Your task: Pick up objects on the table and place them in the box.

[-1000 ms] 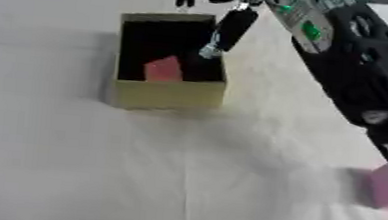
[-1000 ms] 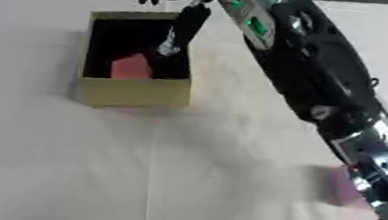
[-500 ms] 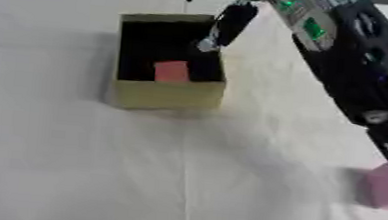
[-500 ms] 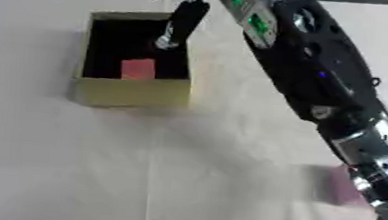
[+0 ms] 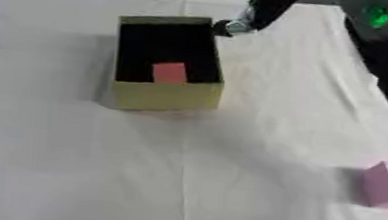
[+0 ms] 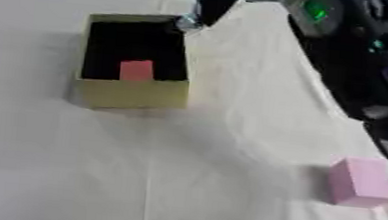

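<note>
- White cloth covers the surface (image 6: 182, 181).
- Nearest, a pink block (image 6: 363, 181) sits on the cloth at the right, well apart from the box.
- Farther back, the yellow box (image 5: 165, 95) holds a small red block (image 5: 170, 73) against its near wall.
- Beyond, the right hand (image 5: 261, 10) hangs over the box's far right corner; its silver fingers show there.

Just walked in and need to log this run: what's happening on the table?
The robot is clearing blocks into an olive box. A red block already lies inside. The right hand is over the box's far right corner, holding nothing that shows. A pink block waits on the white cloth near the right edge. No left hand is in view.
</note>
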Controlling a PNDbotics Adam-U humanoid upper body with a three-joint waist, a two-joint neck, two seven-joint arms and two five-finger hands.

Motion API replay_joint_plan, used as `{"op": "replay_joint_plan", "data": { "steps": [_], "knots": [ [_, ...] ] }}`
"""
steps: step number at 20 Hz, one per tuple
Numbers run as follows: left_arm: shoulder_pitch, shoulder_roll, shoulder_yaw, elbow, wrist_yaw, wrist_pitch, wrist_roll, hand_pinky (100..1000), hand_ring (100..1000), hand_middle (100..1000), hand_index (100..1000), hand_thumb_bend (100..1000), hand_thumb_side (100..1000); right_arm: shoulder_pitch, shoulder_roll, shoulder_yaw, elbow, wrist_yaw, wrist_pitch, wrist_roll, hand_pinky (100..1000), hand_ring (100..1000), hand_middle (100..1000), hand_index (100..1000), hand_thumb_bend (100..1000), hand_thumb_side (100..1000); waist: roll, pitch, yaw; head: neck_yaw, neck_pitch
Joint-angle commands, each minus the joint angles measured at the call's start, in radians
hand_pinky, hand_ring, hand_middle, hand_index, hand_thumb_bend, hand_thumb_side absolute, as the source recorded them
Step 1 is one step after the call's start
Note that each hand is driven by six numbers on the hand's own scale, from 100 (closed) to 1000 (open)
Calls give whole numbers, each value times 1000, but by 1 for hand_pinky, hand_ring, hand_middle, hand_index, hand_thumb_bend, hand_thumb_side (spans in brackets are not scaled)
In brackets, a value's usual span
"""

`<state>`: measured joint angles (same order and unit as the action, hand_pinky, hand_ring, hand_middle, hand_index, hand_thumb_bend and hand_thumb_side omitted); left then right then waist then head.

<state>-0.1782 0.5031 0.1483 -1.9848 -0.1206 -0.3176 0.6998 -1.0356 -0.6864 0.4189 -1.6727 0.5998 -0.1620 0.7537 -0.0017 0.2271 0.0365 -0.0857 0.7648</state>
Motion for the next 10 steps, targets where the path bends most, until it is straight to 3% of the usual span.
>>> {"op": "replay_joint_plan", "data": {
  "steps": [1, 4, 10],
  "knots": [
    [-2, 35, 15, -15, -9, 0, 8, 672, 685, 678, 794, 424, 833, 43, -151, -37, -182, -95, 32, 11, 899, 892, 749, 941, 443, 549, 3, -21, -3, 23, 5],
    [-1, 39, 15, -15, -12, 1, 10, 673, 686, 678, 794, 425, 831, 131, -250, -74, -304, -160, 59, 5, 900, 893, 751, 943, 445, 543, 6, -23, -7, 46, 5],
    [2, 43, 17, -15, -16, 1, 13, 674, 687, 679, 795, 429, 827, 293, -388, -137, -327, -215, -46, -91, 902, 902, 768, 947, 462, 541, 12, -30, -16, 97, 5]
  ]
}}
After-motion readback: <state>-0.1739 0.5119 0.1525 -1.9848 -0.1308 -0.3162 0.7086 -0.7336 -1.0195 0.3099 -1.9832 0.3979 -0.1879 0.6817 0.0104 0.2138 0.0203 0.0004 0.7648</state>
